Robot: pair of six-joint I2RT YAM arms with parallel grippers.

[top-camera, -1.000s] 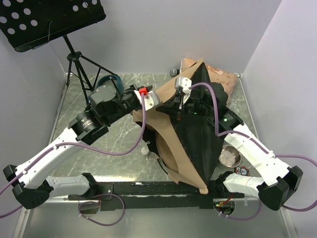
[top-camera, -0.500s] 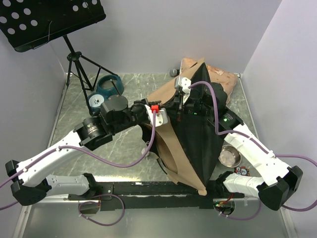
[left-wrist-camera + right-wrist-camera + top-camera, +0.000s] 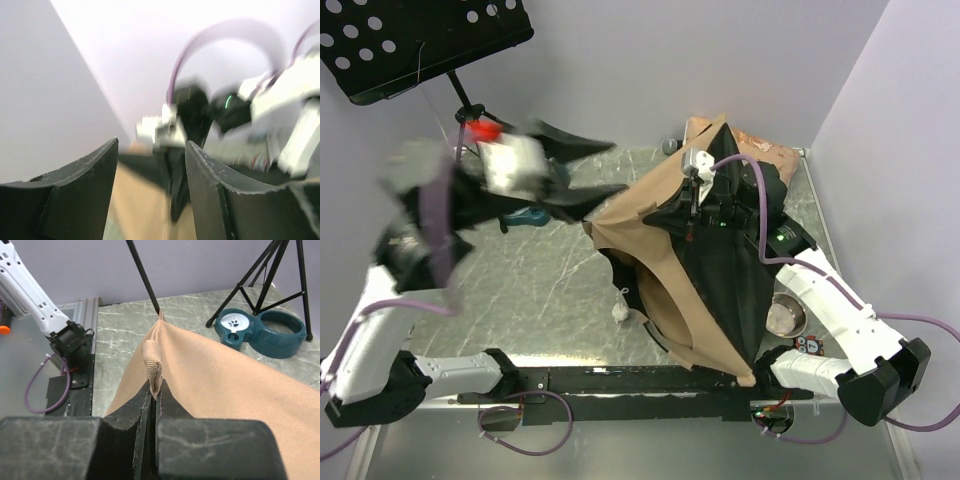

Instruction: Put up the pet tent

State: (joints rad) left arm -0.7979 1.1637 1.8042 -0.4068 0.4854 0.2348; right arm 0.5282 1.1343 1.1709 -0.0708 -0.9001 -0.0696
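Observation:
The pet tent (image 3: pixel 705 270) stands half-raised at centre right, tan fabric on the left and black base panel on the right. A white pom-pom (image 3: pixel 619 311) hangs at its left edge. My right gripper (image 3: pixel 692 205) is at the tent's top, shut on a tan fabric loop (image 3: pixel 154 371) of the tent (image 3: pixel 225 390). A thin black pole (image 3: pixel 145 280) rises from the fabric's peak. My left gripper (image 3: pixel 613 165) is blurred, lifted left of the tent and apart from it. In the left wrist view this gripper (image 3: pixel 152 143) is open, with nothing between its fingers.
A blue double pet bowl (image 3: pixel 260 327) sits on the marble top beside black tripod legs (image 3: pixel 260 275). A music stand (image 3: pixel 410 40) hangs over the back left. A plush cushion (image 3: pixel 775 160) lies behind the tent, and a steel bowl (image 3: pixel 782 318) is at its right.
My left gripper has opened, left the tent's fabric and swung fast up and to the back left. The tent's tan side has spread a little leftward. The right gripper keeps its grip.

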